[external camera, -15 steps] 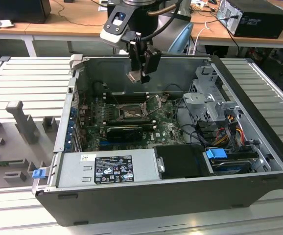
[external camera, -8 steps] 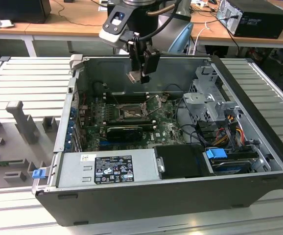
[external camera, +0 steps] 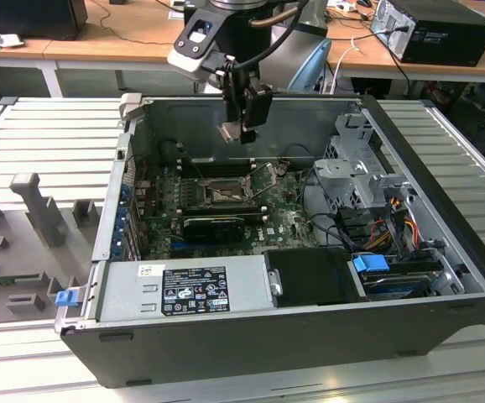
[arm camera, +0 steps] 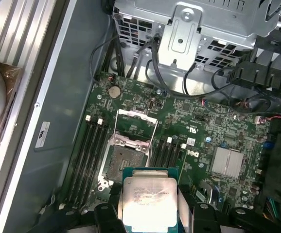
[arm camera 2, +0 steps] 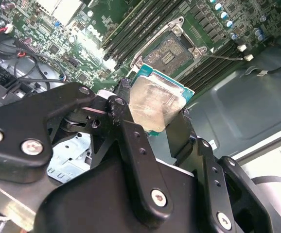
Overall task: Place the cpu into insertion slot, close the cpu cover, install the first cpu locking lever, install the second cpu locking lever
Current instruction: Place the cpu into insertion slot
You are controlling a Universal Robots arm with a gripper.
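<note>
Cpu [arm camera: 148, 201] silver-topped, aloft, apart from bare insertion slot [arm camera: 122, 158]; cpu cover [arm camera: 138, 115] swung open.

The cpu [arm camera: 148, 201] is showing a silver-grey metal top, dully shining and faintly scuffed, with a teal board edge round it. The fingers [arm camera 2: 133, 141] are looking smooth, matt black, dotted with bright metal screw heads. The insertion slot [arm camera: 123, 158] is showing a black plastic surround and a brownish-gold pin field, and the cpu cover [arm camera: 135, 114] is glinting as thin bare silvery metal. The motherboard [arm camera: 203, 131] is gleaming glossy green. The computer case [external camera: 310, 336] is wearing matt dark grey paint. The power supply box [external camera: 184, 290] is showing dull grey sheet metal under a glossy paper label. The counter [external camera: 49, 134] is lying pale, ribbed and metallic.
</note>
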